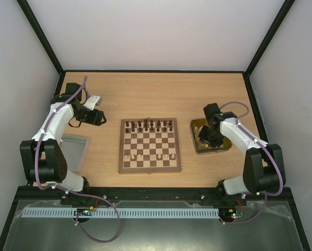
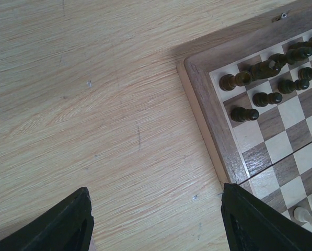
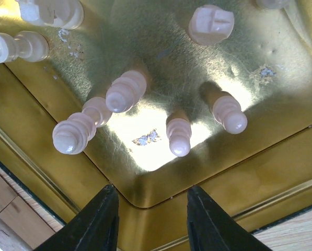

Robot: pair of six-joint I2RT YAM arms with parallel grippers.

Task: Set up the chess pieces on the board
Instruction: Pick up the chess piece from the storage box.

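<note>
Several small cream pieces sit in a shiny yellow tray beside the board. Right fingers hover parted, empty, above them. They look light and slippery (probably turned wood), so pinch the narrow waist. Left fingers spread over the bench

White arm links, black joints, purple cables

Centre: board; right: tray; left: bin.
</note>
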